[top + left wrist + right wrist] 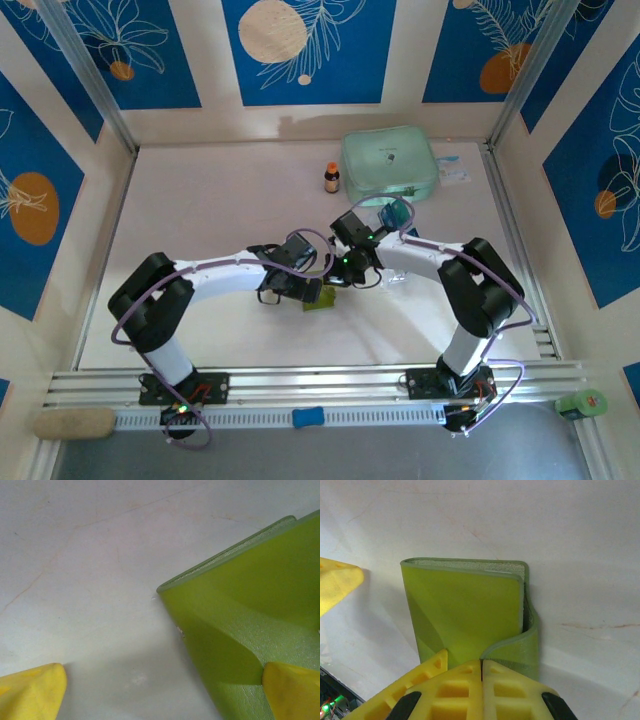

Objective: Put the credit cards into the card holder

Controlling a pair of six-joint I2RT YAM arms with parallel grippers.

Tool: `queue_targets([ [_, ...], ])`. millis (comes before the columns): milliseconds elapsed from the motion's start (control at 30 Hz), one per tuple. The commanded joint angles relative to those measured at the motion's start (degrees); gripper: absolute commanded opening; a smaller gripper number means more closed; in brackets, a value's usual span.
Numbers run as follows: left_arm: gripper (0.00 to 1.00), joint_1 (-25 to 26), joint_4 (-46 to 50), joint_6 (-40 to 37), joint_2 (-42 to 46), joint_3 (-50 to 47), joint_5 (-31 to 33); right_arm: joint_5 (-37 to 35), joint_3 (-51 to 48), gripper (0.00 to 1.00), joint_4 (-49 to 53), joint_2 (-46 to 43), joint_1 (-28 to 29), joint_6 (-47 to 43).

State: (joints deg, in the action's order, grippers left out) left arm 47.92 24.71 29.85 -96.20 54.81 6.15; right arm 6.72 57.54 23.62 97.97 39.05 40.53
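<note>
Now right pincer [481,663] pinches folded card holder [465,610].

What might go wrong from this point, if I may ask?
The right gripper seems to pinch only a thin flap edge of the card holder, so it may slip free. The open left gripper has one finger against the cover; pushing could fold it shut or shove it away.

Clamped tight, the right hand [481,663] seems to touch the folded card holder [465,607].
</note>
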Motion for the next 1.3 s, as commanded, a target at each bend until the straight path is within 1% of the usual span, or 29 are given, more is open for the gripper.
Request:
queue_targets([
  [0, 1.00, 0.38, 2.24, -0.49, -1.27, -1.11, 2.29, 2.67, 0.04, 0.00, -0.92, 0.98, 0.83, 0.77],
  [500, 1.00, 0.33, 2.20, -0.43, -1.38, -1.02, 2.28, 2.60, -2.27, 0.00, -1.56, 2.78, 2.61, 1.56],
  [700, 1.00, 0.29, 2.29, 0.06, -0.06, -0.64, 2.20, 2.17, -3.16, 0.00, -1.81, 3.37, 2.60, 1.92],
  [1033, 1.00, -1.95, 2.00, 1.37, 4.08, -0.05, 1.58, 1.04, -3.88, 0.00, -1.25, 3.02, 2.61, 1.90],
  [1267, 1.00, -2.28, 1.01, 0.86, 2.54, -2.08, 1.41, 0.75, -3.62, 0.00, -0.85, 2.71, 2.55, 1.82],
])
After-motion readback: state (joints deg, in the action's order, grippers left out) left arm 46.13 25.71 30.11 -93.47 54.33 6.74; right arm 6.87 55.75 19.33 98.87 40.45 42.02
